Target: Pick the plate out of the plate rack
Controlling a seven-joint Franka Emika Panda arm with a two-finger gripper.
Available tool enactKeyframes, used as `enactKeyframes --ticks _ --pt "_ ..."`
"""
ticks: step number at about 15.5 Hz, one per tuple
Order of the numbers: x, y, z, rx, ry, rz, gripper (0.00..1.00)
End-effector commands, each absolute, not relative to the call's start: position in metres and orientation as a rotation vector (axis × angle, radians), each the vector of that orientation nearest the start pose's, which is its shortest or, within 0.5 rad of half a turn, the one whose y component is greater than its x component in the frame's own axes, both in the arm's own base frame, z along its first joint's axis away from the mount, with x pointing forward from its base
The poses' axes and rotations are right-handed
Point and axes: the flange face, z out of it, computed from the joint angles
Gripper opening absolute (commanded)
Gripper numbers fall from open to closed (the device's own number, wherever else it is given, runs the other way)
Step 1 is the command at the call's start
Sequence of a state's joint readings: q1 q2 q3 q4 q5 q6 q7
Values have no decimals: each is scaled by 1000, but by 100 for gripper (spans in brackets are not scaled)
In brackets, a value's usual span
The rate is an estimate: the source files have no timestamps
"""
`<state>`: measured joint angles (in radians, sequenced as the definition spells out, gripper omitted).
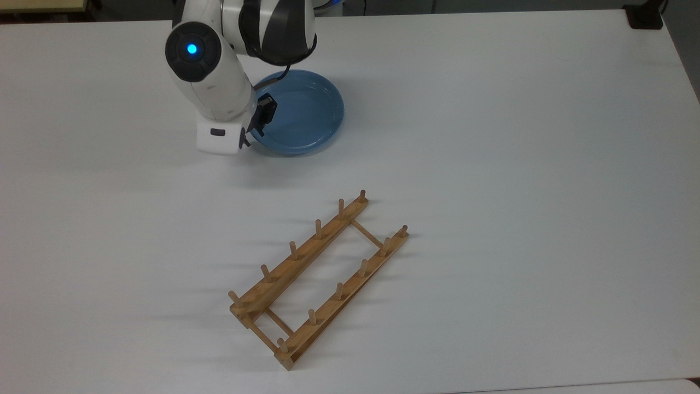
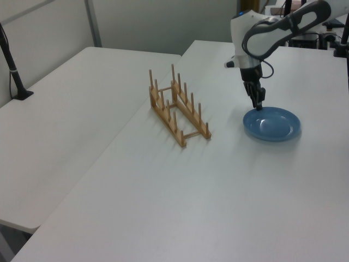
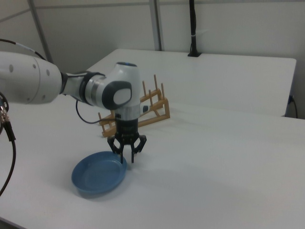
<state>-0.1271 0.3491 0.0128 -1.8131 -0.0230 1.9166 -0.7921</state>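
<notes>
The light-blue plate [image 1: 306, 112] [image 2: 275, 124] [image 3: 95, 176] lies flat on the white table, apart from the rack. My gripper [image 1: 255, 130] [image 2: 257, 105] [image 3: 127, 159] points down at the plate's rim on the top view's left. It is open, and its two fingers straddle the rim with a gap showing between them in the right view. The wooden plate rack [image 1: 317, 273] [image 2: 177, 109] [image 3: 147, 112] stands with nothing between its pegs, nearer the table's front edge in the top view.
A black post [image 2: 11, 65] [image 3: 193, 28] is clamped to the neighbouring table. A black object [image 1: 645, 16] sits at the top view's far right corner. A cable [image 1: 273, 52] hangs from the arm over the plate's back edge.
</notes>
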Motion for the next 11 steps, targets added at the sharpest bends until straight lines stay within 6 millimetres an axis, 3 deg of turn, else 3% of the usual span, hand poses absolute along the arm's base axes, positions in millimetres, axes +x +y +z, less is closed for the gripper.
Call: enactKeyframes --ticks 1,6,10,11 --pt "615 -67 400 -2910 -884 301 100" --pt "615 -56 487 -3113 -363 112 100" --pt "596 -30 555 -3193 91 -63 100" --pt "591 -22 563 -3201 146 -69 100"
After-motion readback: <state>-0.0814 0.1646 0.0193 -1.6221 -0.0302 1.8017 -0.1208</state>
